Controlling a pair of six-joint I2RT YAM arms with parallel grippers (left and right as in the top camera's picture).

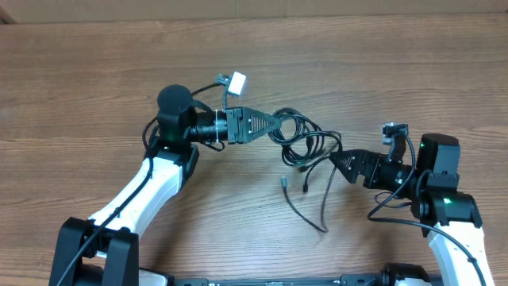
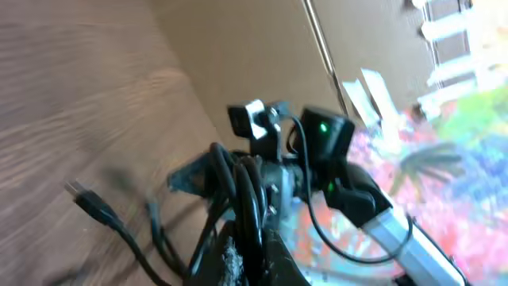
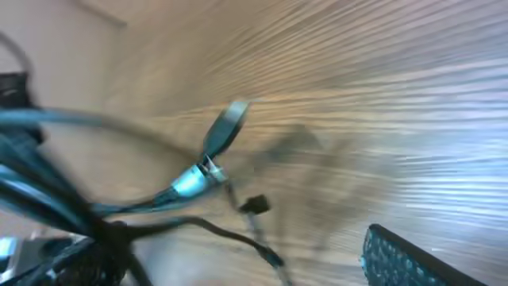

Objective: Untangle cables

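The cables [image 1: 305, 143] hang in a small looped bundle above the wooden tabletop [image 1: 95, 71]. The left hand [image 1: 275, 121] is at 10 o'clock of the bundle, pressed together and pinching its cords; in the left wrist view the black loops drape over it. The right hand [image 1: 335, 159] is at 4 o'clock of the bundle, close against the outer loop. Its fingers are spread, and one finger [image 3: 405, 258] sits far out at 5 o'clock in the right wrist view. Two loose plug ends [image 1: 284, 183] hang toward 6 o'clock. A silvery plug [image 3: 190, 181] shows close up. A white wrist camera sits at 12 o'clock of the left arm, any print too small to read.
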